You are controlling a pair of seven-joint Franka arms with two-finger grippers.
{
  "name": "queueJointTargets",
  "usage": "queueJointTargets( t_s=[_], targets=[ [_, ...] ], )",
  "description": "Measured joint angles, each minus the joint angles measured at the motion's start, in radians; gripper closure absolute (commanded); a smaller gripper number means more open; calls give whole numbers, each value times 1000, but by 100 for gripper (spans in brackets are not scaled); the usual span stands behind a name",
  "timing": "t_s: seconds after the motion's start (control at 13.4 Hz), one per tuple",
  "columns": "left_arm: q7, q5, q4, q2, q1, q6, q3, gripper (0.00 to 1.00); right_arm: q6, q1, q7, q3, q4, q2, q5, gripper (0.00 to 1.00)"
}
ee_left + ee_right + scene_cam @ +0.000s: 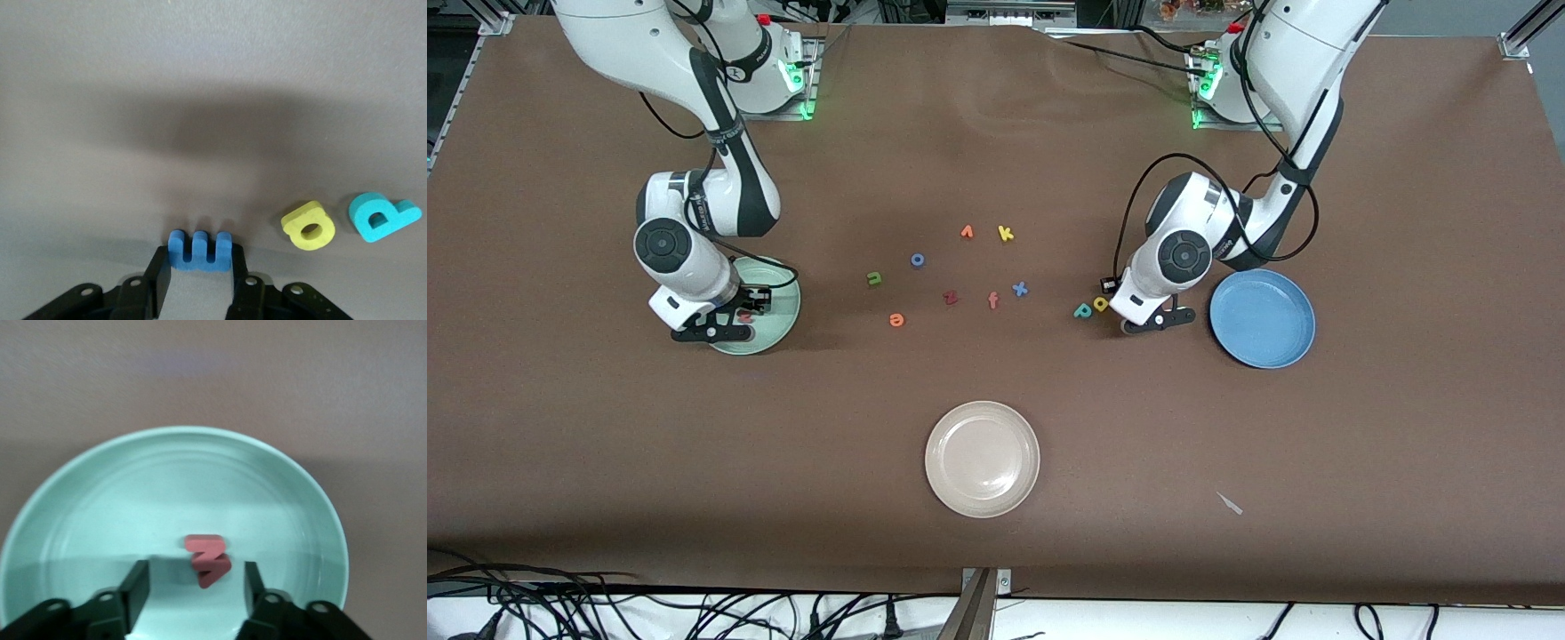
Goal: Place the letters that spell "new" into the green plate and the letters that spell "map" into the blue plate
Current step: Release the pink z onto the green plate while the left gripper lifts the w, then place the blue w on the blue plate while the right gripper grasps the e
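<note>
One high front camera, two close wrist cameras.
Front looks down across the table (pixel 996 418); right wrist shares the green plate (pixel 293 493) with it.

I see the brown table (pixel 996 551) carrying three plates: green plate (pixel 781 313) toward the right arm's end, blue plate (pixel 1263 318) toward the left arm's, cream plate (pixel 983 459) near the front edge, foam letters (pixel 951 276) mid-table.

Twelve foam letters (pixel 950 298), three plates (pixel 983 459)

Pinkish-red "w" (pixel 208 560) in green plate (pixel 80 493); blue "m" (pixel 199 250) pinched between fingers (pixel 160 280).
</note>
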Motion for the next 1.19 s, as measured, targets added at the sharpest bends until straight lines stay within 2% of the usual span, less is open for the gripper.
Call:
queueJointTargets(
  t_s=[0.15, 0.3, 0.45, 0.6, 0.67, 1.19],
  targets=[
    [5, 0, 25, -15, 10, -43, 4, 88, -109, 2, 6, 20, 63, -17, 64, 0],
    [43, 0, 83, -48, 41, -185, 7, 88, -215, 10, 49, 54, 147, -28, 131, 0],
    [100, 0, 146, -84, 90, -321, 10, 88, -239, 31, 189, 102, 202, -24, 147, 0],
    [181, 0, 190, -112, 149, -424, 15, 88, -239, 71, 360, 137, 242, -2, 148, 1],
    [225, 0, 201, -119, 179, -451, 18, 88, -234, 95, 428, 143, 259, 16, 148, 5],
    [550, 93, 205, -106, 391, -475, 27, 88, -46, 219, 722, 151, 281, 154, 149, 13]
  ],
)
